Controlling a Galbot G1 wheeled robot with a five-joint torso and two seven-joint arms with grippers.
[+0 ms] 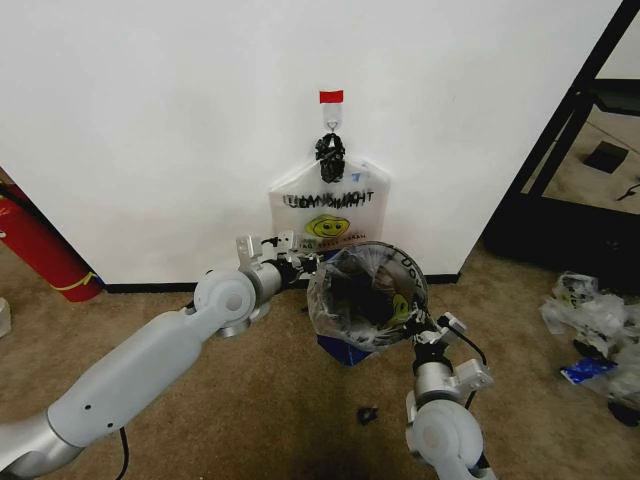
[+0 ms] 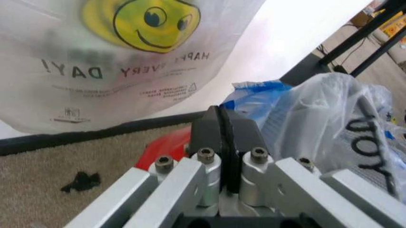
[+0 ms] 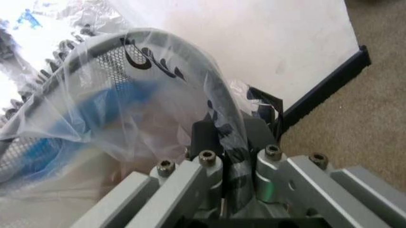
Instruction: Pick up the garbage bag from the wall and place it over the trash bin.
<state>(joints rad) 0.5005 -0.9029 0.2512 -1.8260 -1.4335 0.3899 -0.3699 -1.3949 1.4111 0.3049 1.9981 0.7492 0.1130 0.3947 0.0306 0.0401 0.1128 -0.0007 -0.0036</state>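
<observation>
The clear garbage bag (image 1: 352, 312) with its blue patch (image 2: 257, 95) is stretched over the black mesh trash bin (image 1: 414, 283), which stands on the carpet below the wall hook (image 1: 331, 97) marked with red tape. My left gripper (image 1: 302, 263) is at the bin's left rim, fingers (image 2: 209, 130) pressed shut where the bag's edge meets them. My right gripper (image 1: 428, 331) is at the bin's right rim, shut on the bag's film (image 3: 229, 154) beside the mesh rim (image 3: 114, 61). The bin's blue base (image 2: 166, 148) shows under the bag.
A white smiley bag (image 1: 328, 212) hangs from the hook on the wall (image 1: 150, 120). A red fire extinguisher (image 1: 40, 245) leans at the left. A black shelf frame (image 1: 565, 150) and loose plastic litter (image 1: 590, 320) lie to the right. A small black scrap (image 1: 367, 413) sits on the carpet.
</observation>
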